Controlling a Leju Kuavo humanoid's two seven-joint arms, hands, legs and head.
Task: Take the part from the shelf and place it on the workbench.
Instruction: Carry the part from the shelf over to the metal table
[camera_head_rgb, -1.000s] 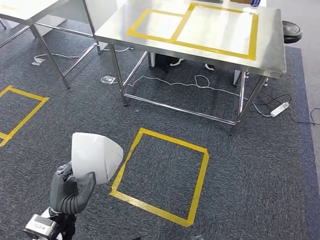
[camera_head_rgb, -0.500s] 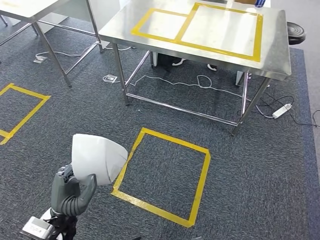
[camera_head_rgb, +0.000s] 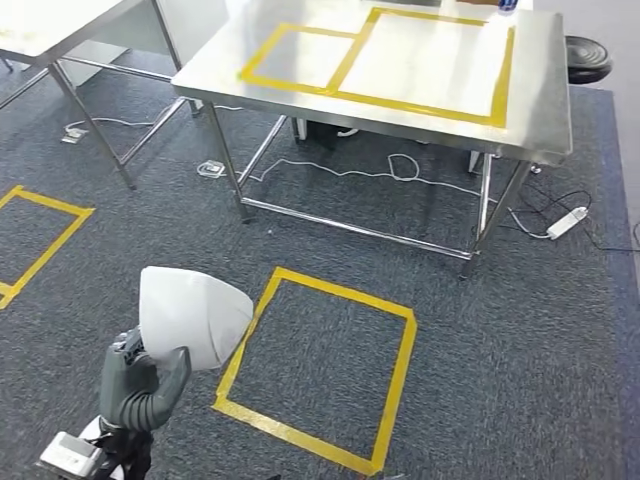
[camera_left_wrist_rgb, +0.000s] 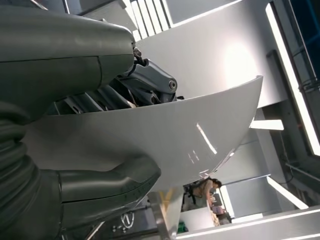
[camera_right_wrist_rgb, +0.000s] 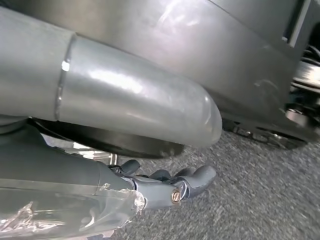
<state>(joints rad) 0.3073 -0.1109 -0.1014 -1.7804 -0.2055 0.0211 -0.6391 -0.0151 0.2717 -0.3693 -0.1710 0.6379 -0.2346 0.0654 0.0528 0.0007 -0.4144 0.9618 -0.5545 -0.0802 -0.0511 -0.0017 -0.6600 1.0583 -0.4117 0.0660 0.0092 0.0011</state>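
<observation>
Left hand (camera_head_rgb: 140, 385) grips white part (camera_head_rgb: 192, 315); right hand (camera_right_wrist_rgb: 166, 187) empty, fingers extended over carpet.

A white part (camera_head_rgb: 192, 315) is showing pale and glossy against the dark grey hand (camera_head_rgb: 136, 385) gripping it, over speckled charcoal carpet (camera_head_rgb: 528, 330) that is carrying a yellow tape square (camera_head_rgb: 317, 365). The silver steel workbench (camera_head_rgb: 543, 110) is wearing yellow tape rectangles (camera_head_rgb: 377, 60), with white cables (camera_head_rgb: 332, 170) trailing beneath and a black stool (camera_head_rgb: 587, 58) standing beside it
</observation>
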